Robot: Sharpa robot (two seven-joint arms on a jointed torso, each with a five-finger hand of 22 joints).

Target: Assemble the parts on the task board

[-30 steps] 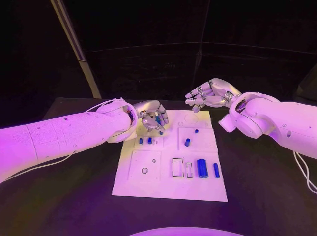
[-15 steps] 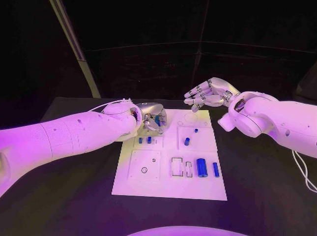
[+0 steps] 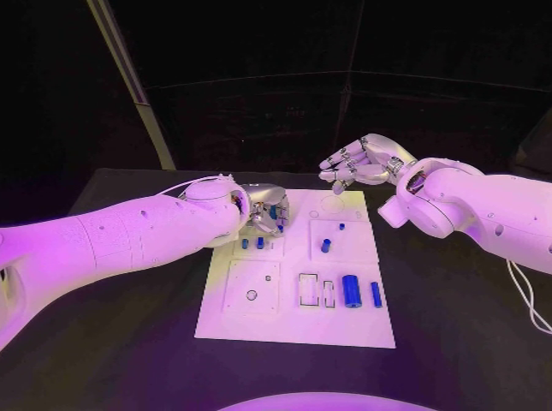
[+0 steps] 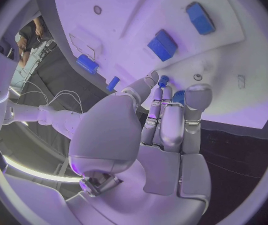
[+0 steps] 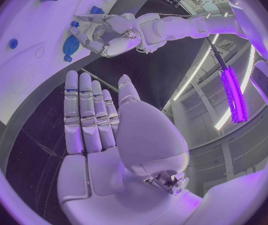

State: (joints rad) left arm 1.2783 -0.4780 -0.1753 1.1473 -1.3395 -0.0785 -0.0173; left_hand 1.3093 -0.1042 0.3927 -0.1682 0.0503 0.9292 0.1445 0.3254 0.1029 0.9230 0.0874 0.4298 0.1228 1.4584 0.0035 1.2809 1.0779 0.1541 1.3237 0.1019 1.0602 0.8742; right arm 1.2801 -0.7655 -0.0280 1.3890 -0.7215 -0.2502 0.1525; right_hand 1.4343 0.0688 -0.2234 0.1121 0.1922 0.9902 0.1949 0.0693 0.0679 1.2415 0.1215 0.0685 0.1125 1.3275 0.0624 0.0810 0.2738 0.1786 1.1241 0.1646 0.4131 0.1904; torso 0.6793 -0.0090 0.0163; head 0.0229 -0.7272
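Hovering over the task board [image 3: 294, 321], left robot hand [image 3: 266, 210] closes in on one blue part [image 4: 163, 80]; right robot hand [image 3: 365, 164] part open, empty.

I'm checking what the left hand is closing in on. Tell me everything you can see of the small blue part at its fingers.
The small blue part is a short, smooth cylinder, plastic by its look. It sits at the tips of the left hand, whose fingers are part open around it, so just one end shows. It stands on the far left area of the task board.
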